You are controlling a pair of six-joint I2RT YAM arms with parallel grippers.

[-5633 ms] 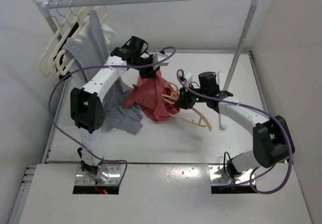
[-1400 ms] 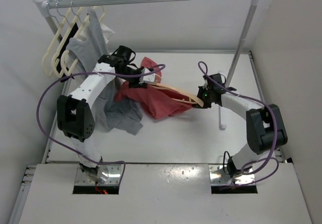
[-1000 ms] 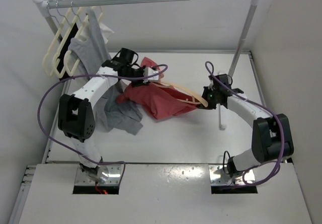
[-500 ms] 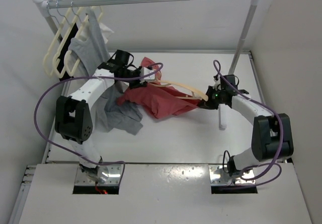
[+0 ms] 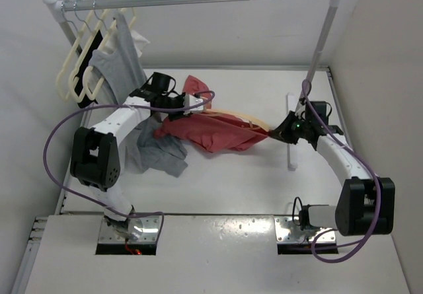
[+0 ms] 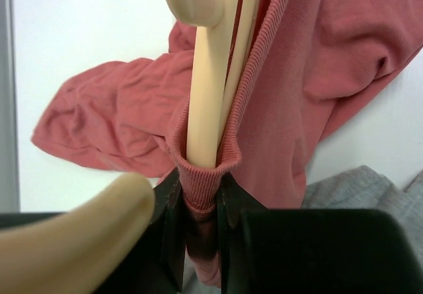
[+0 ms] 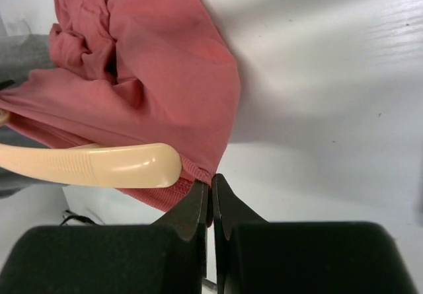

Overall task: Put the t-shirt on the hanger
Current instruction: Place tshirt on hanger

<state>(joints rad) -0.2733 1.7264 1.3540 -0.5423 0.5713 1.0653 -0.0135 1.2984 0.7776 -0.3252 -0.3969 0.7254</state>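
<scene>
Stretching one tee (image 5: 211, 134) mid-table between two arms (image 5: 122, 114) reaching inward: collar pinched tight in the left gripper (image 6: 198, 201), its other end in the right gripper (image 7: 210, 195), one hanger (image 6: 208, 96) poking through the collar.

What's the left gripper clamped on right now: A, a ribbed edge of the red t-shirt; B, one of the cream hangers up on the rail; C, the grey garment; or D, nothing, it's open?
A: the left wrist view shows the left gripper pinched shut on a ribbed edge of the t-shirt, with the hanger passing through that opening.
</scene>
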